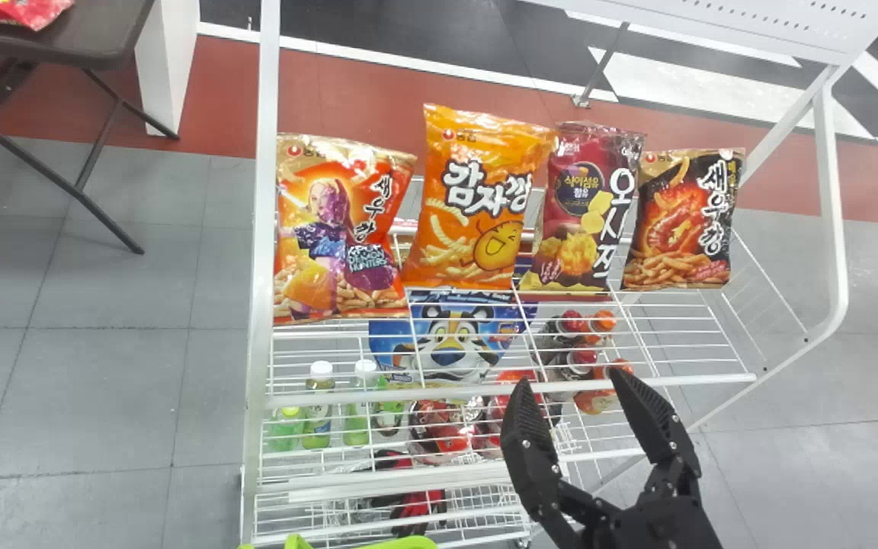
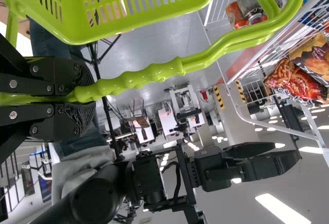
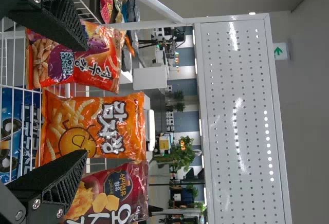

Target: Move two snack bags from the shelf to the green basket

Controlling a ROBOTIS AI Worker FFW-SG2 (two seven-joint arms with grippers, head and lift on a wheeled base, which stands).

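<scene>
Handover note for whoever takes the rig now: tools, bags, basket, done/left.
Left tool: closed on the handle of the green basket.
Right tool: open and holding nothing, in front of the shelf.
Bags: four upright in a row on the shelf, left to right in the head view: orange-red, orange, dark red, black.
Done: basket held. Can't tell whether a bag is already inside.
Left: check the basket, then bag whatever is missing from two; the orange one looks like the easiest next pick.
</scene>
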